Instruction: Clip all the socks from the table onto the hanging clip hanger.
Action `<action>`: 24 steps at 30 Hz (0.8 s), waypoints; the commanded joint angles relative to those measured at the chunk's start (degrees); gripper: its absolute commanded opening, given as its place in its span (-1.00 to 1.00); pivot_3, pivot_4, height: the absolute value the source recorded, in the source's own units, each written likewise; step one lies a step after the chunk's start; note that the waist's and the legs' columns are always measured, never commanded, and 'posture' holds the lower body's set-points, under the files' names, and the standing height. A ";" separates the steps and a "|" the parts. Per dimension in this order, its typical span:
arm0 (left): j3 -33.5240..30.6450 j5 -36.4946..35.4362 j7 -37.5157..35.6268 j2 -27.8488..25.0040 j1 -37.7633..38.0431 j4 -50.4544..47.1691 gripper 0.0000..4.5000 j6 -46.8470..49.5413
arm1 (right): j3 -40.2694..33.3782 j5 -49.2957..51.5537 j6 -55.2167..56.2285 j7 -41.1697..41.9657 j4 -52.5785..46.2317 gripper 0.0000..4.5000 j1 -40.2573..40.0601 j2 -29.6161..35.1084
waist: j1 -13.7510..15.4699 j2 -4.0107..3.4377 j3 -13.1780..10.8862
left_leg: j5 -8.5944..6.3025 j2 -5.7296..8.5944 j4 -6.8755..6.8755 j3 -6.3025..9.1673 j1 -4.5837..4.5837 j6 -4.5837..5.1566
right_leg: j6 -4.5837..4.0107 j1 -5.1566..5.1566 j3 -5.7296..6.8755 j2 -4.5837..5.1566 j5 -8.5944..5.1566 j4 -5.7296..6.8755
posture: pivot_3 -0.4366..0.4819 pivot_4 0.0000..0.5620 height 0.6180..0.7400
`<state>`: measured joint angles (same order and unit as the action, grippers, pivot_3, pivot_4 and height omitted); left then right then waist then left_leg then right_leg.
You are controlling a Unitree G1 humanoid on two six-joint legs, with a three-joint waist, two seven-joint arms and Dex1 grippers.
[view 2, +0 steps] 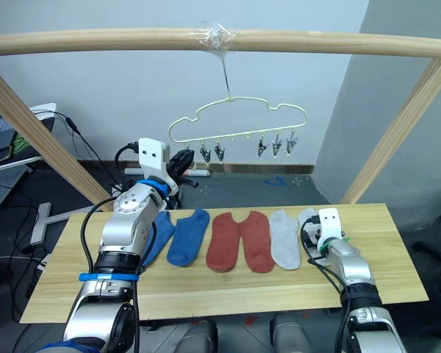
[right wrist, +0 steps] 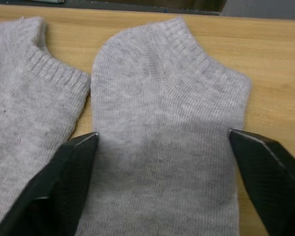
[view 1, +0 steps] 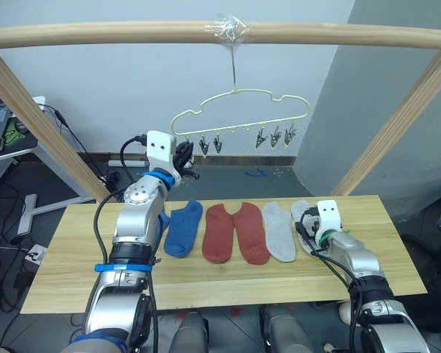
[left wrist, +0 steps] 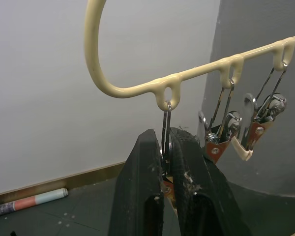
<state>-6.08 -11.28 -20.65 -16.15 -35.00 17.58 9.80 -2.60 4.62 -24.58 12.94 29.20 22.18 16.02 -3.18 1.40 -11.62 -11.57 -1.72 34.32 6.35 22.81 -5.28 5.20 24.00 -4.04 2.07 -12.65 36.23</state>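
The pale-yellow clip hanger [view 1: 239,110] hangs from the wooden pole. My left gripper [left wrist: 166,142] is raised to its left end and shut on the leftmost metal clip [left wrist: 165,123]; further clips [view 1: 217,143] hang free along the bar. On the table [view 1: 397,257] lie a blue sock [view 1: 184,228], a second blue sock [view 2: 159,235] partly behind my left arm, two brick-red socks [view 1: 219,232], and two light grey socks [view 1: 279,232]. My right gripper [right wrist: 164,147] is open, its fingers either side of the rightmost grey sock [right wrist: 167,113].
A round wooden pole frame [view 1: 132,33] spans overhead, with slanted legs at both ends of the table. Cables and a white desk leg lie on the floor at the far left. Bare wood shows along the table's front and right end.
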 commanded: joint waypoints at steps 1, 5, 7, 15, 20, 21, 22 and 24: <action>-0.71 0.06 0.48 -0.56 0.10 -2.36 -1.00 -0.02 | 1.48 -2.21 0.26 0.90 2.25 0.44 -2.03 1.52 | 0.01 0.01 0.00 | 0.00 0.00 0.00 0.00 -0.02 0.00 | 0.00 -0.02 0.00 0.00 0.00 0.00 | 0.00 -0.29 1.00; -0.59 0.00 0.45 -0.56 0.11 -2.66 -1.00 0.20 | 1.45 -2.02 0.53 1.46 1.76 -0.21 -2.73 2.03 | 0.07 0.01 0.01 | 0.00 0.00 0.01 0.01 -0.23 0.00 | -0.01 -0.26 0.00 0.00 -0.01 -0.02 | 0.00 -0.29 1.00; -0.55 -0.12 0.25 -0.60 0.22 -2.83 -1.00 0.36 | 1.14 -1.69 0.37 1.73 1.04 -0.53 -3.21 2.23 | 0.07 0.01 0.01 | 0.00 0.00 0.01 0.01 -0.31 0.00 | -0.05 -0.35 0.00 0.00 -0.04 -0.05 | 0.00 -0.29 1.00; -1.28 -3.48 -3.48 -1.50 1.28 -4.31 -1.00 4.91 | 1.29 -1.59 1.31 6.43 -13.45 -0.98 -10.80 7.18 | 0.30 0.00 0.00 | -0.01 0.00 0.00 0.02 -0.34 0.00 | -0.05 -0.43 0.00 0.00 -0.05 -0.13 | 0.00 -0.31 1.00; -5.90 -14.23 -5.07 -0.70 1.49 -7.59 -1.00 18.73 | 6.71 -3.21 5.18 12.01 -29.78 -0.98 -13.80 10.13 | -0.71 -0.09 -0.06 | -0.01 0.00 -0.01 0.01 -0.33 0.00 | -0.05 -0.34 -0.01 0.00 -0.06 -0.12 | -0.01 -0.32 1.00; -7.25 -16.60 -4.76 -0.50 1.36 -8.17 -1.00 21.70 | 7.18 -2.96 5.02 12.59 -32.16 -0.98 -13.99 10.01 | -0.87 -0.09 -0.06 | -0.01 0.00 -0.01 0.01 -0.34 0.00 | -0.06 -0.34 -0.01 0.00 -0.06 -0.11 | -0.01 -0.32 1.00; -10.95 -22.36 -3.28 0.29 0.39 -8.22 -1.00 27.40 | 8.56 -2.93 3.01 13.76 -36.23 -0.98 -13.97 10.32 | -0.95 -0.08 -0.06 | 0.00 0.00 0.00 0.01 -0.34 0.00 | -0.06 -0.34 -0.01 0.00 -0.07 -0.11 | -0.01 -0.32 1.00; -17.24 -32.92 -1.27 0.99 -1.41 -8.37 -1.00 37.26 | 10.89 -2.18 -2.67 14.36 -43.39 -0.98 -12.95 9.08 | -1.01 -0.04 -0.09 | 0.00 0.00 0.03 0.04 -0.33 0.00 | -0.06 -0.34 0.01 0.00 -0.07 -0.08 | -0.02 -0.34 1.00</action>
<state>-18.44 -36.56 -23.66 -14.97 -35.02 10.93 40.08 6.66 1.54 -24.23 26.23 -7.71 8.21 25.62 -4.20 1.36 -11.71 -11.57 -1.73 34.37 6.41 22.50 -5.27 5.13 23.66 -4.02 2.07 -12.72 36.16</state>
